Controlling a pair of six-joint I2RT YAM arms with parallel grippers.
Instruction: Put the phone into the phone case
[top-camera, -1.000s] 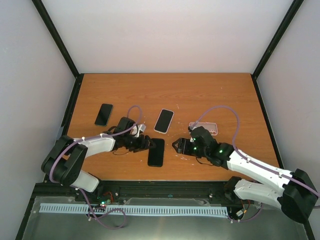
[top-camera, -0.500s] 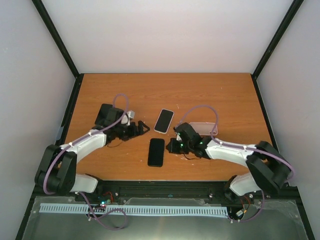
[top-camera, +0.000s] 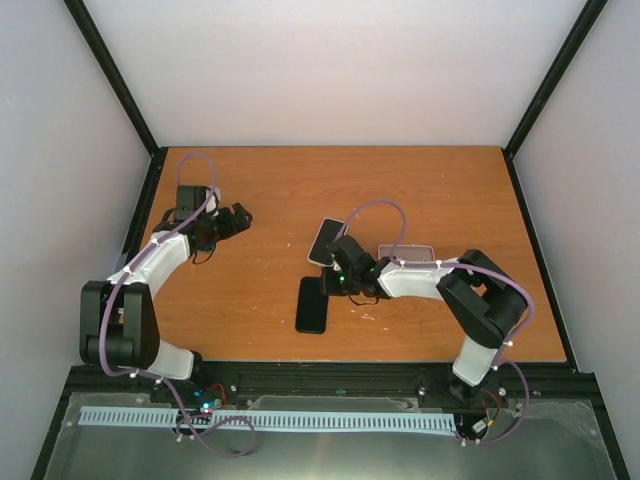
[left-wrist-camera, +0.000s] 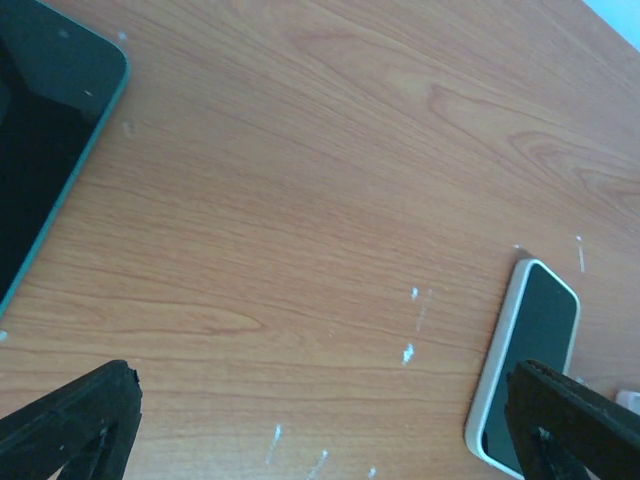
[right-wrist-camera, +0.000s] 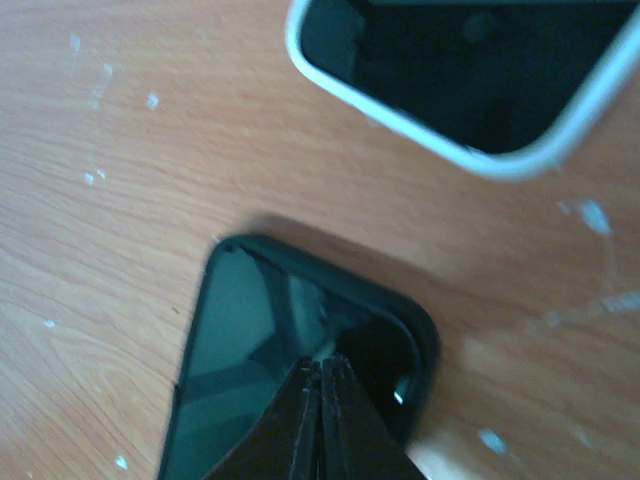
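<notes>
With rt gripper (right-wrist-camera: 322, 400) jaws pinched together, tips at far end of the black glossy rectangular phone (top-camera: 312, 305) lying mid-table, press straight down, gently, corner by corner, so dark rim seats w/o skidding. Ignore left gripper (top-camera: 236, 215): jaws wide apart, empty, far left by the teal-edged dark phone (left-wrist-camera: 40, 130).

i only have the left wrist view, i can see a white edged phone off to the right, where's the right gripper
observer: the right gripper is shut, with its tips over the far end of a black phone. That phone lies nearer the arm bases than your white-edged phone.
operator: is it holding that phone
observer: no. In the right wrist view its jaws are pressed together over the screen with nothing between them.
operator: any empty case around
observer: yes, a clear case lies just right of the white-edged phone, partly hidden behind the right arm.
</notes>
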